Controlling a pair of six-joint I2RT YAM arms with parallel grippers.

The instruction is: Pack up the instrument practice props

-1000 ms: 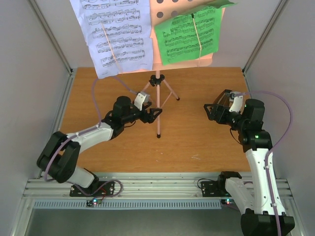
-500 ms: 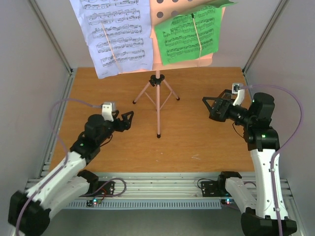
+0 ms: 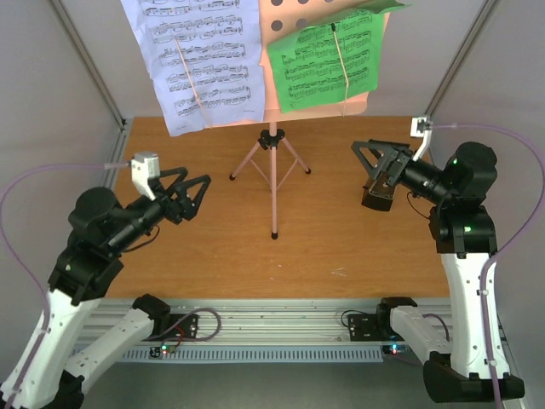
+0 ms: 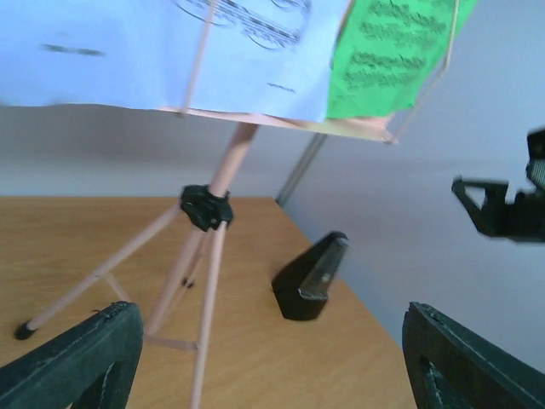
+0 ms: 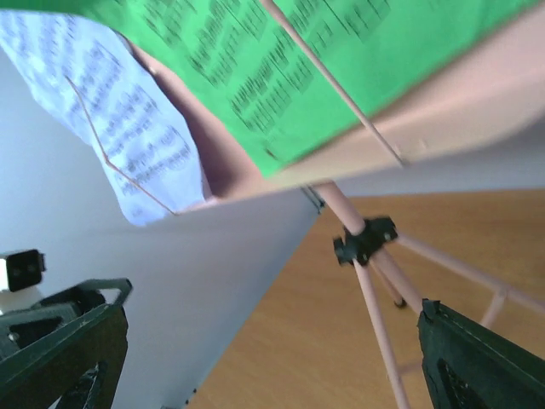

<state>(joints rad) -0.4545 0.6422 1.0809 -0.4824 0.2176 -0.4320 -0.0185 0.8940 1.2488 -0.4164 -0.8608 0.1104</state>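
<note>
- My left gripper [image 3: 192,184] is wide open and holds nothing. It hangs in the air over the left part of the tabletop [image 3: 341,251], and its jaws point toward the music stand [image 3: 273,187].
- In my left wrist view, the two left fingers [image 4: 81,358] stand at the bottom corners, far from each other, and they grip no object.
- My right gripper [image 3: 366,166] is also wide open and empty. It hangs over the right part of the tabletop, not far from the right edge, and points toward the middle.
- The music stand is upright on its three legs in the far half of the tabletop, about midway between the left and right edges. One foot reaches toward the near edge, and the other two spread toward the far edge.
- Its pink desk [image 3: 291,19], which has round holes, sits high above the far edge and carries both sheets.
- The white sheet [image 3: 200,64] lies on the left side of the desk and goes out over its left border. The green sheet [image 3: 324,60] lies on the right side. A thin wire arm [image 3: 342,60] crosses each sheet.
- The metronome [image 4: 311,279] is a small black pyramid. It stands upright on the tabletop to the right of the stand, apart from its legs and closer to the right edge.
- From above, the metronome is partly hidden under my right gripper. In my left wrist view there is air between the two, so they do not touch.
</note>
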